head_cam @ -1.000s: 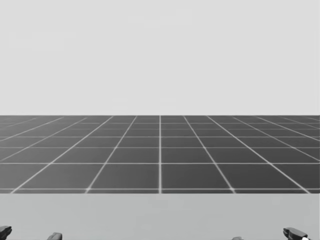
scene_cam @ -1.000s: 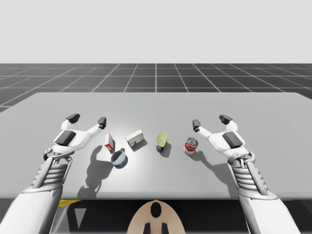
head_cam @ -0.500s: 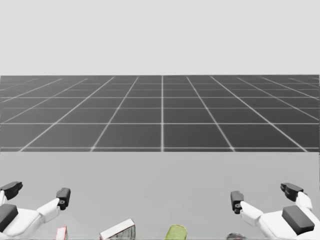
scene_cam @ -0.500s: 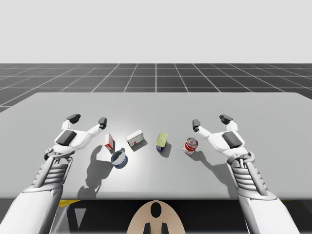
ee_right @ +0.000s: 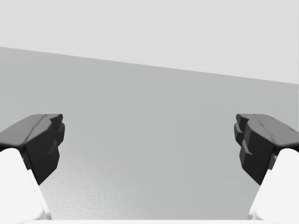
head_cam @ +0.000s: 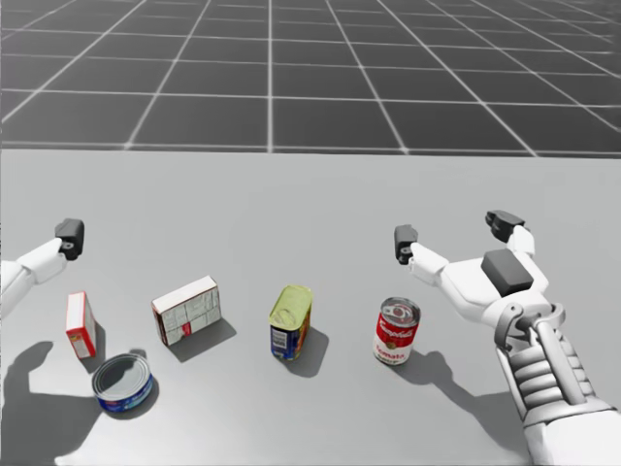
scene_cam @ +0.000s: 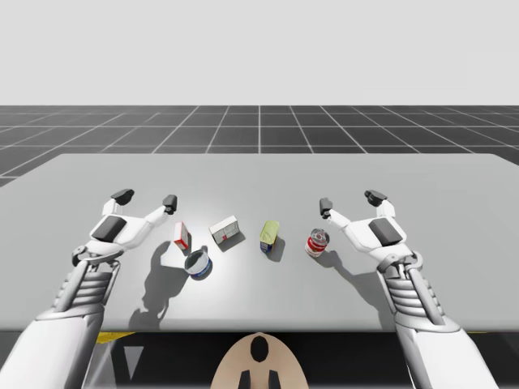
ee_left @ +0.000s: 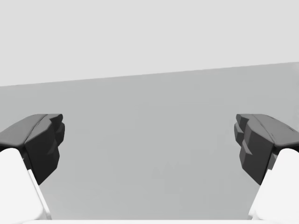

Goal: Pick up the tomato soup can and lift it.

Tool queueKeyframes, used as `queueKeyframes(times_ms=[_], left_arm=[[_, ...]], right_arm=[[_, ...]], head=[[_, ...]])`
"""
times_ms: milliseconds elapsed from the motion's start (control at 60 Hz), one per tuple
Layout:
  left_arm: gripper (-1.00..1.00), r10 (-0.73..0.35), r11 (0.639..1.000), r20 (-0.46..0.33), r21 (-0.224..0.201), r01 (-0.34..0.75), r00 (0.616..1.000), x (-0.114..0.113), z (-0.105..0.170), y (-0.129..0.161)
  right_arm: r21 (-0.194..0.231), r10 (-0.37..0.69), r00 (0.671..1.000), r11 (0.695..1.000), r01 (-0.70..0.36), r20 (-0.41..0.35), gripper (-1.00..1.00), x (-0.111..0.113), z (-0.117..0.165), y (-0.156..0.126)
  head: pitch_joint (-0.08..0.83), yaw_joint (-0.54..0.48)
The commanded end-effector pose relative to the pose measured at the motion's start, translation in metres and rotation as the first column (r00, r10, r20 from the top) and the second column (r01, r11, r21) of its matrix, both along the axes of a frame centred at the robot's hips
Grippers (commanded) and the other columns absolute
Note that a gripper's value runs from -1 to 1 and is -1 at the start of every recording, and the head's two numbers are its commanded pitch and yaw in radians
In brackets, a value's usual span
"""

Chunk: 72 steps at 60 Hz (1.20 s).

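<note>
Grey table (scene_cam: 454, 243) with upright tomato soup can (head_cam: 396, 331) near my right gripper (head_cam: 454, 232); this and my left gripper (scene_cam: 146, 199) hover wide open, empty, fingers pointing forward. Head view crops my left arm.

The red-and-white tomato soup can (head_cam: 396, 332) (scene_cam: 316, 242) stands upright on the grey table (head_cam: 291, 204), furthest right in the row of groceries, untouched.

Cans: three, namely red-and-white can (head_cam: 396, 331), blue can (head_cam: 123, 383), yellow-topped can (head_cam: 290, 322)
Boxes: two, namely red box (head_cam: 81, 324), white box (head_cam: 184, 310)
</note>
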State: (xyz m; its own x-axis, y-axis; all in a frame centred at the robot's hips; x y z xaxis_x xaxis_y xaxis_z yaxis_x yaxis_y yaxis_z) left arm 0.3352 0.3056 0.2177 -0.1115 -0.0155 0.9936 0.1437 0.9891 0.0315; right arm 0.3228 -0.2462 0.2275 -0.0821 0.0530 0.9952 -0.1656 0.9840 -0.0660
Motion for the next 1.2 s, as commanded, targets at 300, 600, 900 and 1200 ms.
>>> queueKeyframes(times_ms=[300,600,900,1200], left_arm=[[-1.00,-0.017,1.000,-0.002,-0.024,0.017,1.000,-0.002,0.002,0.000],[-1.00,-0.020,0.999,-0.010,-0.029,0.019,1.000,-0.001,0.001,-0.001],[-1.00,-0.014,0.999,-0.020,-0.037,0.014,1.000,-0.002,0.000,-0.002],[-1.00,-0.009,0.999,-0.028,-0.036,0.008,1.000,-0.001,-0.001,-0.003]], right_arm=[[0.006,-0.004,1.000,1.000,0.003,0.019,-1.00,0.000,-0.001,0.003],[0.048,0.072,0.997,0.996,-0.072,-0.007,-1.00,-0.026,0.010,0.011],[0.019,0.204,0.974,0.979,-0.203,-0.093,-1.00,-0.090,-0.008,0.004],[0.005,0.270,0.949,0.962,-0.273,-0.160,-1.00,-0.098,-0.048,0.003]], head=[[0.622,-0.27],[0.629,-0.25],[0.635,-0.25],[0.637,-0.27]])
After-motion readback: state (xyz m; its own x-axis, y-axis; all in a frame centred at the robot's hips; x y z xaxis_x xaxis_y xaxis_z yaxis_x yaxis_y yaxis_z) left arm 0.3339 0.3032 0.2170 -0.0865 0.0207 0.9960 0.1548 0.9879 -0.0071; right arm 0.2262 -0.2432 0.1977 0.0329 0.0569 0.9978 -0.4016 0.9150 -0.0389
